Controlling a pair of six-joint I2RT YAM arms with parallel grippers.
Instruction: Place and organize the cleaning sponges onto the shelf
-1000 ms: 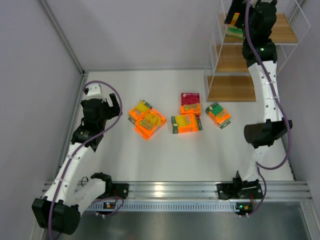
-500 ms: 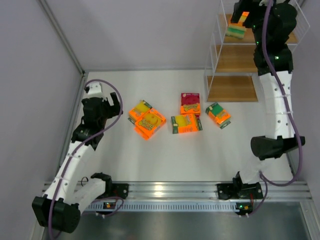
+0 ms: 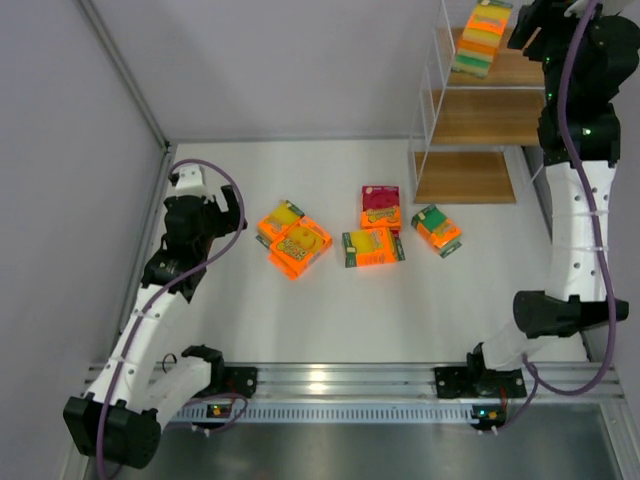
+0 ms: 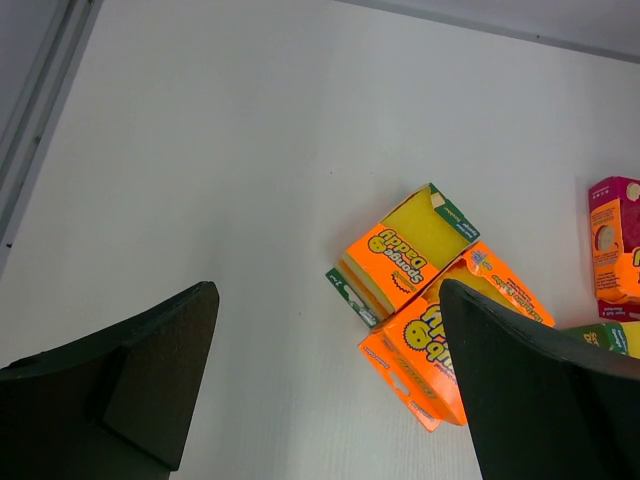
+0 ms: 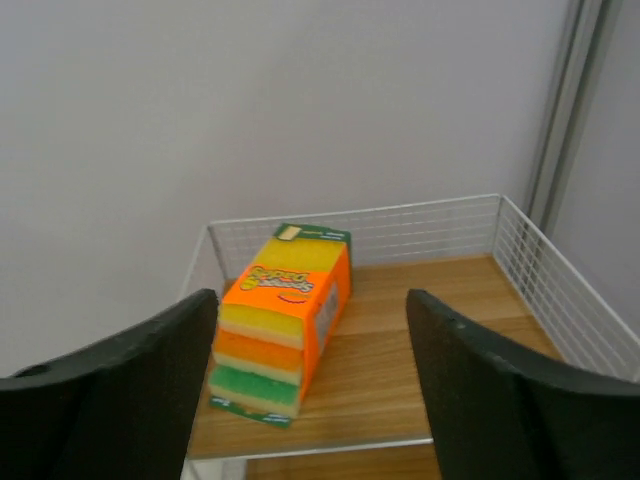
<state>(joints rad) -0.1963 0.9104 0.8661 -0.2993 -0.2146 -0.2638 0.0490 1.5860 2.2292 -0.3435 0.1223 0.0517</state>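
A stacked sponge pack (image 3: 482,38) with yellow, orange and green layers lies on the top board of the shelf (image 3: 470,118); in the right wrist view the pack (image 5: 285,320) rests on that board (image 5: 440,340) near its left end. My right gripper (image 3: 528,25) is open and empty, drawn back to the right of the pack. Several packs lie on the white table: two orange ones (image 3: 293,238), a magenta-topped one (image 3: 380,206), an orange one (image 3: 373,247), a green-edged one (image 3: 436,230). My left gripper (image 3: 205,205) is open and empty, left of the two orange packs (image 4: 430,285).
The shelf's white wire rail (image 5: 420,232) rims the top board at back and right. Lower boards (image 3: 462,176) stand at the table's back right. A wall post (image 3: 125,75) runs along the left.
My right gripper has let go of the stacked pack on the top board and pulled back to the right and up. The left arm has not moved.
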